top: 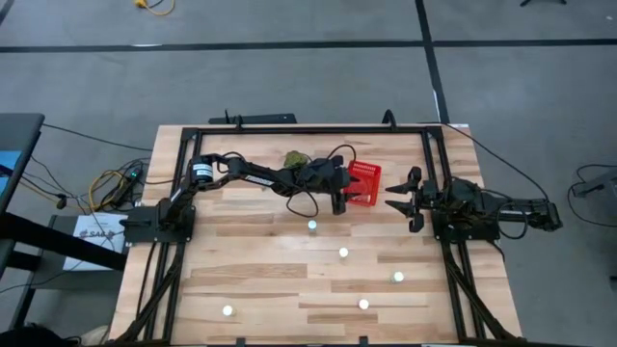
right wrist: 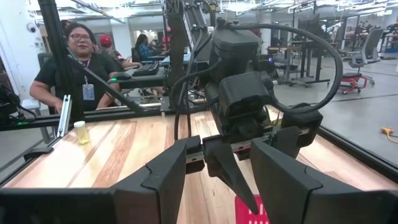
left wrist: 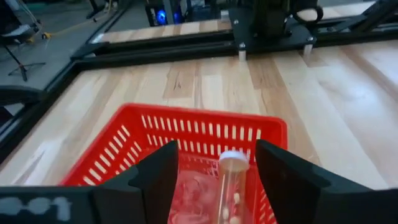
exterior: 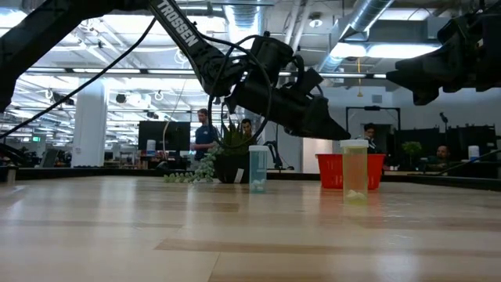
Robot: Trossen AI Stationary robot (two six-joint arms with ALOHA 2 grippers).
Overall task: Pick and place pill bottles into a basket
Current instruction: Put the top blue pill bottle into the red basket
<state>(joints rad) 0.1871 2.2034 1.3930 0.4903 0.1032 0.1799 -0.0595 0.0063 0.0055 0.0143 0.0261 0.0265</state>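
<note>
Surveying: plank table (top: 289,280), items noted largest first.
Left arm: reaches across the table's far side to the basket.
Right arm: waits just beside the basket's other side.
Basket (top: 365,183): red, on the table's far part, between the two grippers.
Left gripper (left wrist: 217,180): over the basket, fingers spread, clamping nothing.
Right gripper (top: 401,201): fingers parted, empty.
Bottle (left wrist: 231,186): white cap, lying on its side, seen between the left fingers (left wrist: 163,174) inside the basket; contact cannot be told.
Loose bottles (top: 343,253): five stand scattered on the near table.

basket (left wrist: 186,134) base cut off, bottle (left wrist: 231,186) bottom cropped
</note>
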